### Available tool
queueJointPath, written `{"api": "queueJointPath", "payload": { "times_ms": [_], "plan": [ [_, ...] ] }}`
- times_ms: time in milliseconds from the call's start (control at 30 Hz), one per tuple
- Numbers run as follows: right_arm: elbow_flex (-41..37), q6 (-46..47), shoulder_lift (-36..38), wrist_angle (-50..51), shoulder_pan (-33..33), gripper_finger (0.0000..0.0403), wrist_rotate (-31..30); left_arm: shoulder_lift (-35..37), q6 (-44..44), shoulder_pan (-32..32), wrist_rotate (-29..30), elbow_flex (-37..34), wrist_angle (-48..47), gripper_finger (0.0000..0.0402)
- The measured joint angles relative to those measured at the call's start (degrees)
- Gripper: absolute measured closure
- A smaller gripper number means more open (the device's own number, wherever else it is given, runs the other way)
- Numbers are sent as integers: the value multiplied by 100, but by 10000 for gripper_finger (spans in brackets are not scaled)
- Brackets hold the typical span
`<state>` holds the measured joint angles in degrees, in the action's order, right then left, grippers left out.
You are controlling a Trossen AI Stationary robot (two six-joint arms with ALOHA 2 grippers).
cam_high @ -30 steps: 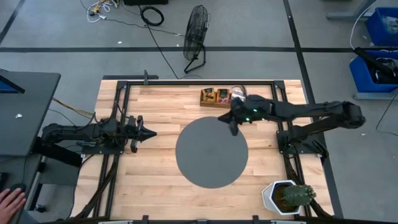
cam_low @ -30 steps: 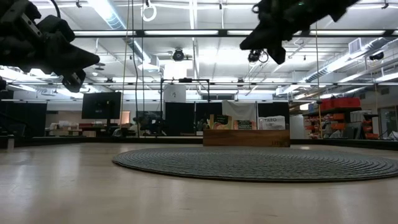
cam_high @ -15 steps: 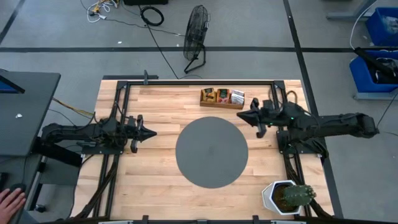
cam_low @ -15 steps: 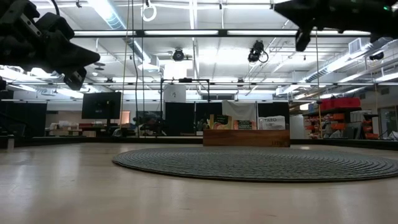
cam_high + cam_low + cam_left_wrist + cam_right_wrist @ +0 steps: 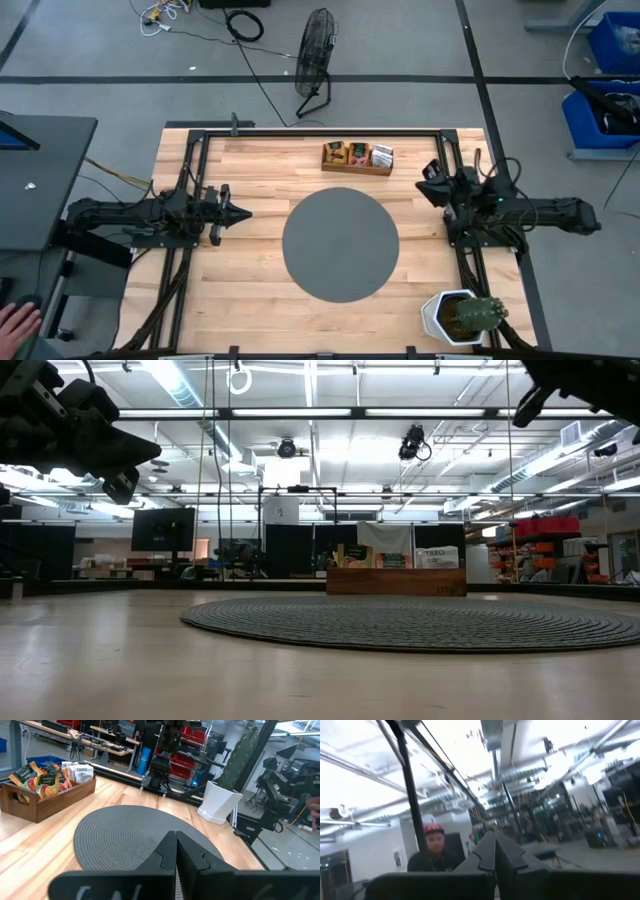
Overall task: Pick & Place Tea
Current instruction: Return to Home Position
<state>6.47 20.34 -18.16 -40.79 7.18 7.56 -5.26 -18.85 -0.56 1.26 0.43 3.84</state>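
The tea sachets [image 5: 358,153], orange-red and white, stand upright in a brown wooden tray [image 5: 340,166] near the table's far edge; the left wrist view shows the sachets [image 5: 46,772] in that tray [image 5: 42,802] too. My left gripper [image 5: 245,212] hovers shut over the table's left half, pointing at the mat, its fingers [image 5: 176,851] together. My right gripper [image 5: 428,184] is drawn back to the table's right side, raised and tipped upward. It is shut and empty, and its fingers [image 5: 495,852] point at the ceiling.
A round grey woven mat [image 5: 340,243] lies in the table's middle. A cactus in a white pot [image 5: 462,315] stands at the near right corner. A person [image 5: 434,847] shows beyond the table in the right wrist view, and a hand [image 5: 15,325] at the near left.
My right gripper has drawn back from beside the tray, over the mat's far edge, toward the table's right edge, and has tipped upward. The sachets and tray have stayed in place.
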Motion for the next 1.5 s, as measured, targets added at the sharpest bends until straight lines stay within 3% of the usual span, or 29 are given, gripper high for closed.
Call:
{"api": "queueJointPath", "payload": {
  "times_ms": [500, 900, 1233, 1500],
  "plan": [
    [-213, -551, 1816, 592, 0, 401, 408, 1, 0, 1, 2, -2, 0, 399],
    [-515, -551, 1816, 1167, 2, 401, 648, 2, 0, 1, 6, -2, 11, 399],
    [-561, -810, 1818, 3032, 7, 401, 493, 2, 2, 0, 4, -2, 4, 399],
    [-558, -836, 1818, 3803, 12, 401, 491, 2, 0, 2, 4, -2, 4, 399]
  ]
}}
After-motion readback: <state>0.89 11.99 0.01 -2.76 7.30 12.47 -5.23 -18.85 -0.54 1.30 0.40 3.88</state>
